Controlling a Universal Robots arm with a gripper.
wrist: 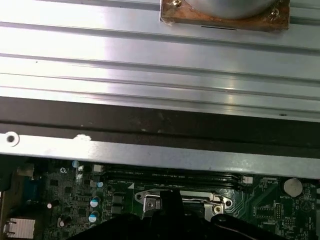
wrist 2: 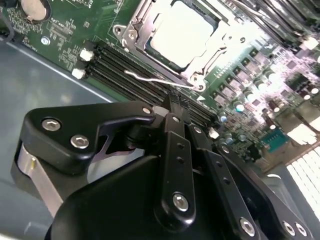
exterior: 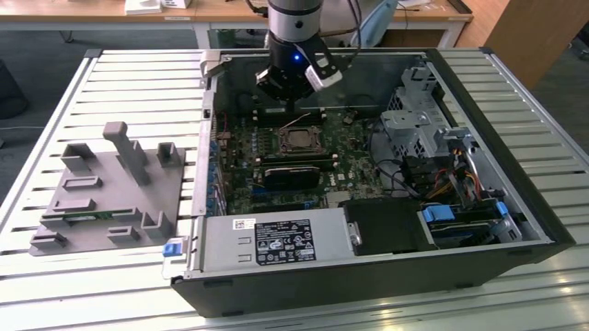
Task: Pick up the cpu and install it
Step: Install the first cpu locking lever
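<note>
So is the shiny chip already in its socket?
Yes, in the second wrist view the cpu lies flat inside the socket frame.

One open computer case lies on one slatted table, with one grey holder tray at its nine o'clock. Inside sit one motherboard and one cpu in its socket. One gripper hangs at the cpu's twelve o'clock.

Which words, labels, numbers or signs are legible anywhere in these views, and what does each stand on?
Nothing can be quoted; no text is legible.
Large label on the power supply: print and symbols, too small to read.
Small white sticker above that label: too small to read.
White lettering on the motherboard in the second wrist view: blurred.
Top of the cpu, lying in its socket: no legible marking.
</note>
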